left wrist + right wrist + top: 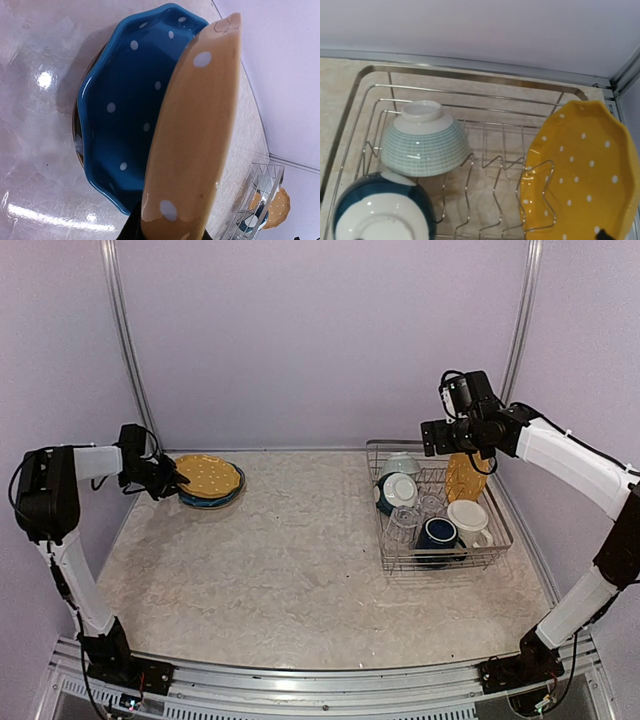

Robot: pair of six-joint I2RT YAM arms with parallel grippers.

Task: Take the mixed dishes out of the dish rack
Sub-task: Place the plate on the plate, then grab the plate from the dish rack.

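Grip check, left side first: the left end effector (163,480) is closed on the rim of a yellow spotted plate (195,130), holding it over a blue spotted plate (120,115) that sits on the bench (300,570) just ahead of its fingers. Well off to its right stands the dish rack (440,566). The right end effector (478,458) hangs over the rack's far right corner, just above a second yellow plate (580,170) standing on edge between the tines. Its fingers are spread open. Left of it and lower lie an upturned pale green bowl (424,142) and a dark teal bowl (380,210). Nearer my side sit the clear glasses (405,520), navy mug (437,532) and cream mug (468,517).
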